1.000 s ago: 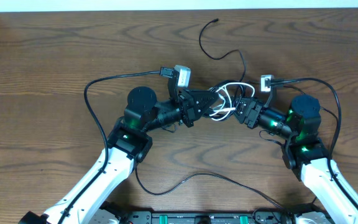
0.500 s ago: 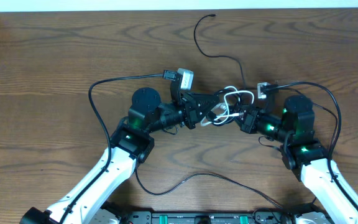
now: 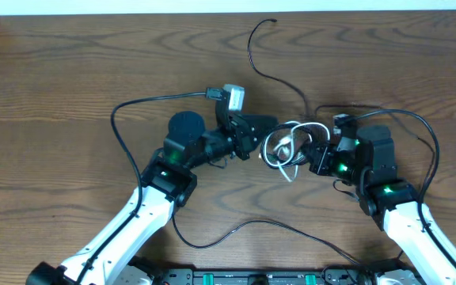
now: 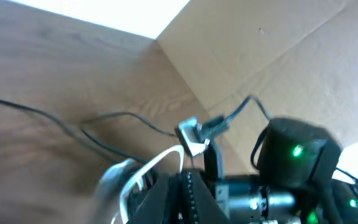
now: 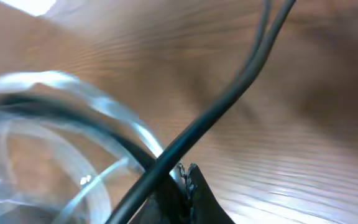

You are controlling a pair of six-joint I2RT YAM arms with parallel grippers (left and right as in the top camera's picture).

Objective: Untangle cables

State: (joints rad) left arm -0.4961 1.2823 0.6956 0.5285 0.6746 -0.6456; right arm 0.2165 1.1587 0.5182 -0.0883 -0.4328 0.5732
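The thin white looped cable (image 3: 282, 147) was stretched flat and wide across the centre of the frame between the two arms a second ago. It has now bunched into a rounder coil that sits lower. The right gripper (image 3: 312, 155) has dropped toward the bottom of the frame, and its arm has drawn in leftward behind it. The thin black cable (image 3: 250, 49) at upper centre has slid upward, its plug tip nearer the top edge.

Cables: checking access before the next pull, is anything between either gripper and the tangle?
Nothing visible does. The left gripper and right gripper sit close on either side of the cables, whose knot lies between them.
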